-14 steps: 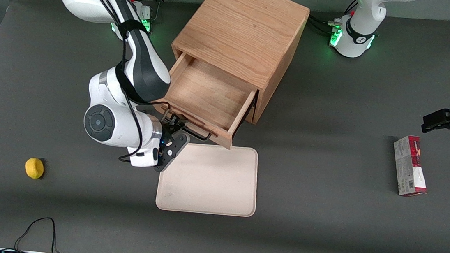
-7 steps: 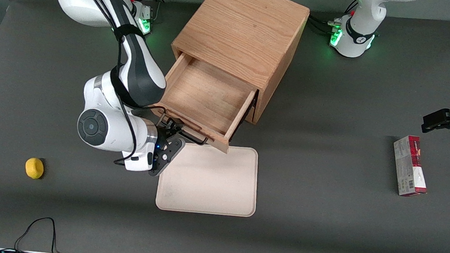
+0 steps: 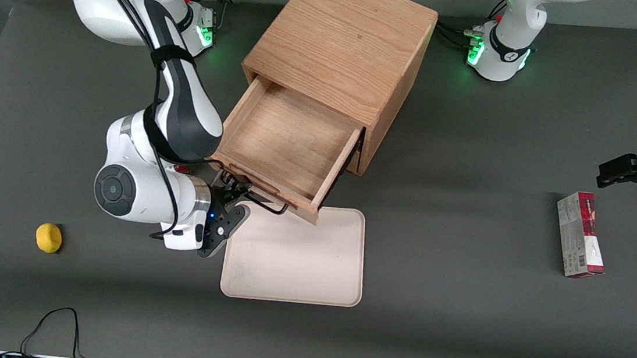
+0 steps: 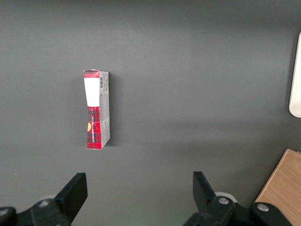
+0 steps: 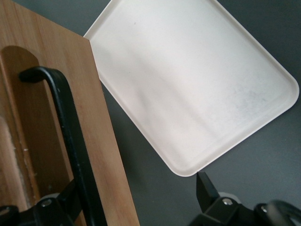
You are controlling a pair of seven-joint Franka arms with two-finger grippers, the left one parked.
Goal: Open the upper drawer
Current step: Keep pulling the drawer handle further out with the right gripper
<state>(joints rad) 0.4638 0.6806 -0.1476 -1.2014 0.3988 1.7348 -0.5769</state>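
The light oak cabinet (image 3: 343, 41) stands at the middle of the table. Its upper drawer (image 3: 287, 135) is pulled well out, and its wooden tray is empty. The thin black wire handle (image 3: 263, 204) runs along the drawer front; it also shows in the right wrist view (image 5: 70, 141). My gripper (image 3: 230, 193) is at the drawer front, at the handle's end toward the working arm. In the right wrist view the gripper (image 5: 136, 200) is open. One finger (image 5: 63, 205) sits against the handle, and the edge of the drawer front lies between the fingers. The bottom drawer is hidden under the upper one.
A cream tray (image 3: 299, 259) lies just in front of the open drawer, nearer the front camera, and shows in the right wrist view (image 5: 188, 84). A yellow lemon (image 3: 48, 237) lies toward the working arm's end. A red and white box (image 3: 579, 234) lies toward the parked arm's end.
The upper drawer has slid farther out of the cabinet. My gripper and arm have moved with its handle toward the front camera and the working arm's end.
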